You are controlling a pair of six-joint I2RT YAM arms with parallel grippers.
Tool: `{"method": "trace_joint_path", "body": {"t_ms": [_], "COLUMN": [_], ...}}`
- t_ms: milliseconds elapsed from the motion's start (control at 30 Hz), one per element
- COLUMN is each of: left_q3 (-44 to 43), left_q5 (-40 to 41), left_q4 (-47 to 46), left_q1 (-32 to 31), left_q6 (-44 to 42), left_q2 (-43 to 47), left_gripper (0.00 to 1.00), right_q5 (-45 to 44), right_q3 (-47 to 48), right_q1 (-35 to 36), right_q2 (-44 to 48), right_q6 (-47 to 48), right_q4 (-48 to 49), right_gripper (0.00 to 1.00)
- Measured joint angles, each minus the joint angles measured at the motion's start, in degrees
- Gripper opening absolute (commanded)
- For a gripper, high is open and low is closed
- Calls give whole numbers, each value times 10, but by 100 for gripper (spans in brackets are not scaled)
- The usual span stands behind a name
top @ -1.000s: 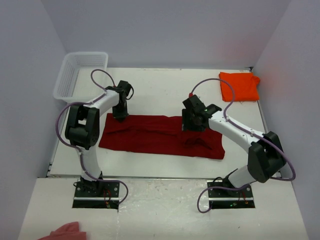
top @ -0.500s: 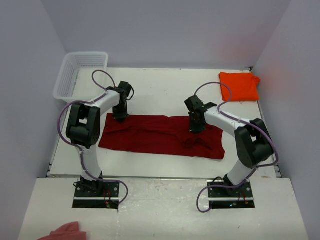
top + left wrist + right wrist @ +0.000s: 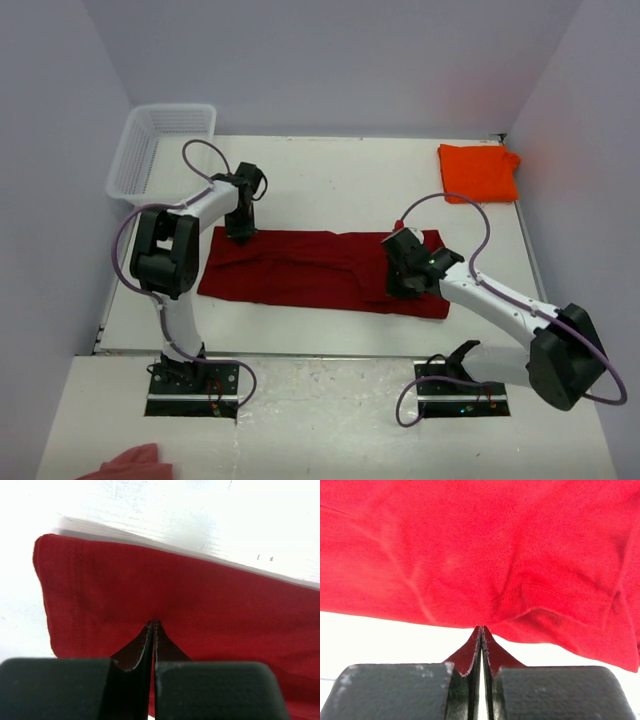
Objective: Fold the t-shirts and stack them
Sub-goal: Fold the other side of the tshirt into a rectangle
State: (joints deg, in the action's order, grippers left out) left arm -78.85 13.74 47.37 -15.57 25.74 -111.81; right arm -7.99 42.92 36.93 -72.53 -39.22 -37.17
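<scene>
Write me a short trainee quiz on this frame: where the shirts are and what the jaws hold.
1. True or false: the orange shirt lies stacked on the red shirt.
2. What do the right jaws pinch? A) orange shirt B) red shirt C) nothing
3. Fill in: the white basket sits at the far ___ corner of the table.
Key: 1 false, they lie apart; 2 B; 3 left.

No writing, label, brand mark, number or sign can be read in any view. The crimson t-shirt [image 3: 300,270], the orange t-shirt [image 3: 478,172] and the white basket [image 3: 150,150] show only plain, unmarked surfaces.
</scene>
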Motion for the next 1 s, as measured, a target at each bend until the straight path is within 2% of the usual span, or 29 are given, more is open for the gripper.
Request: {"method": "trace_joint_path", "body": {"t_ms": [167, 333, 600, 833, 900, 967, 1000], "left_q3": [0, 0, 0, 0, 0, 0, 0], "left_q5": [2, 3, 6, 6, 7, 8, 9], "left_q4": [0, 1, 1, 1, 2, 3, 3], "left_q1": [0, 0, 0, 0, 0, 0, 0], "left_q6": [0, 0, -1, -1, -3, -5, -5], "left_q2": [16, 17, -2, -6, -6, -6, -6], "left_gripper": [0, 0, 0, 0, 0, 0, 0], "right_q5": [-24, -49, -79, -42, -29, -20, -16], "right_q3": [21, 56, 104, 192, 212, 218, 218], "right_q1": [0, -21, -163, -261, -270, -272, -274], "right_q2": [37, -20, -87, -171, -203, -223, -228], "right_q6": [-23, -23, 21, 73, 80, 90, 94], "right_q4": [-25, -40, -45, -28, -19, -8, -8], "right_gripper": [0, 0, 0, 0, 18, 43, 43]}}
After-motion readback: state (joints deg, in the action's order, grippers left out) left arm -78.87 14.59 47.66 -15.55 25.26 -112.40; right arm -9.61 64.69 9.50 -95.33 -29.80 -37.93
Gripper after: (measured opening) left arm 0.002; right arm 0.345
